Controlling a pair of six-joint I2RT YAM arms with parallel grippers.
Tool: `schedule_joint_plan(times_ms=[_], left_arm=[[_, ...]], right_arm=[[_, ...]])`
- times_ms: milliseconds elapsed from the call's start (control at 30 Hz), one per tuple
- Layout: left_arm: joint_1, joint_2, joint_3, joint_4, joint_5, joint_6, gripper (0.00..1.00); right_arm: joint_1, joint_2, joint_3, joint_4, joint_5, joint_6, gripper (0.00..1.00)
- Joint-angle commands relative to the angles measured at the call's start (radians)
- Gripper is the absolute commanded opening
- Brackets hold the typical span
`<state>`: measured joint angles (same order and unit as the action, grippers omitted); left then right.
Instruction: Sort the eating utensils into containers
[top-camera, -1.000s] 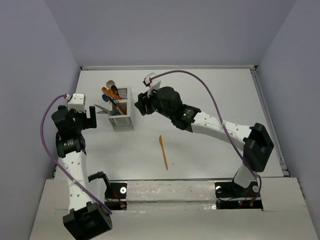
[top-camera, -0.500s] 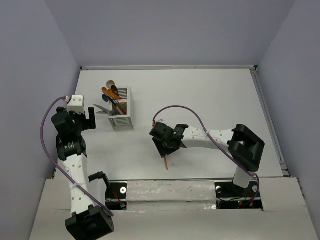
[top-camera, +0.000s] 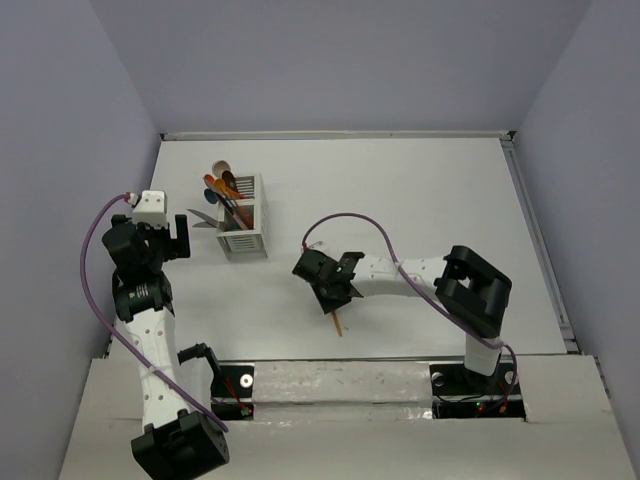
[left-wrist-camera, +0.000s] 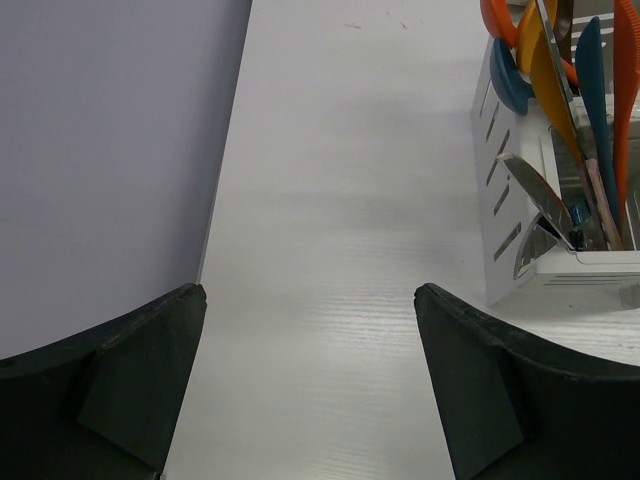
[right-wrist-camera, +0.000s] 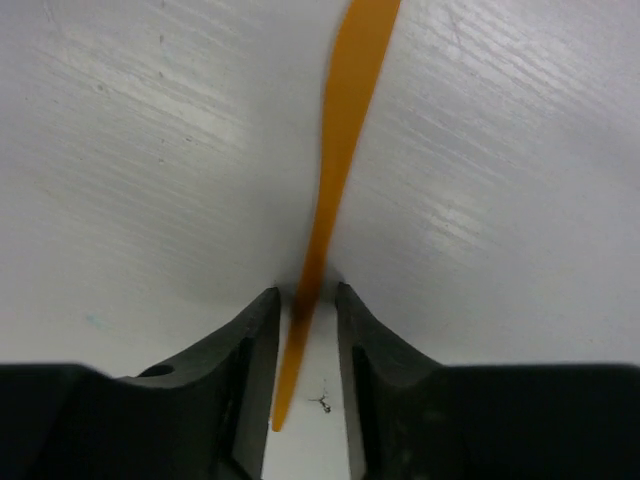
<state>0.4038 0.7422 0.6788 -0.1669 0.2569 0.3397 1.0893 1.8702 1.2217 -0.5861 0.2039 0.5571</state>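
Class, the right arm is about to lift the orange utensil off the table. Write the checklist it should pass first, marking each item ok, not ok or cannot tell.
1. Orange knife lies between the right gripper fingers: ok.
2. Jaws clamped on the knife: not ok, slim gaps show on both sides.
3. Left gripper open, empty, off to the caddy's left: ok.
4. White caddy standing upright: ok.
5. Free compartment for this knife: cannot tell.
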Motion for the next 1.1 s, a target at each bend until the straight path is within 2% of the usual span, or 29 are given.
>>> schedule_joint_plan(times_ms=[0,100,233,300,400,467,500,600,633,700,733,800,900,1067], left_arm=[[0.009,-0.02,-0.015,0.046,-0.007,0.01,0.99],[0.01,-0.023,-0.016,0.047,-0.005,0.012,0.99],[0.01,-0.023,-0.018,0.049,-0.004,0.012,0.99],[0.012,-0.023,-0.019,0.049,-0.004,0.012,0.99],[0.01,-0.023,-0.021,0.052,-0.002,0.012,0.99],[0.01,-0.023,-0.021,0.053,-0.002,0.013,0.99],[0.01,-0.023,-0.021,0.053,-0.002,0.012,0.99],[0.01,-0.023,-0.022,0.058,-0.002,0.01,0.99],[0.012,-0.021,-0.022,0.056,-0.002,0.01,0.99],[0.012,-0.023,-0.022,0.058,-0.007,0.009,0.99],[0.012,-0.023,-0.022,0.058,-0.008,0.009,0.99],[0.012,-0.023,-0.024,0.06,-0.008,0.009,0.99],[0.012,-0.021,-0.025,0.061,-0.015,0.009,0.99],[0.013,-0.017,-0.027,0.067,-0.015,0.01,0.99]], right_arm=[[0.009,0.118,-0.005,0.022,0.046,0.026,0.17],[0.009,0.129,0.001,0.022,0.087,0.029,0.0],[0.009,0.097,-0.007,0.019,0.182,0.032,0.0],[0.009,0.02,-0.011,0.031,0.238,0.026,0.0],[0.018,-0.11,-0.068,0.208,0.299,-0.144,0.0],[0.018,-0.248,-0.126,0.437,0.31,-0.262,0.0],[0.018,-0.322,-0.14,0.603,0.315,-0.38,0.0],[0.018,-0.381,-0.145,0.89,0.292,-0.638,0.0],[0.018,-0.373,-0.131,1.058,0.257,-0.689,0.0],[0.018,-0.326,-0.029,1.178,0.204,-0.8,0.0],[0.005,-0.253,0.022,1.237,0.127,-0.819,0.0],[-0.009,-0.165,0.129,1.261,0.019,-0.835,0.0],[-0.032,0.025,0.394,1.26,-0.157,-0.841,0.0],[-0.086,0.242,0.589,1.261,-0.264,-0.801,0.0]])
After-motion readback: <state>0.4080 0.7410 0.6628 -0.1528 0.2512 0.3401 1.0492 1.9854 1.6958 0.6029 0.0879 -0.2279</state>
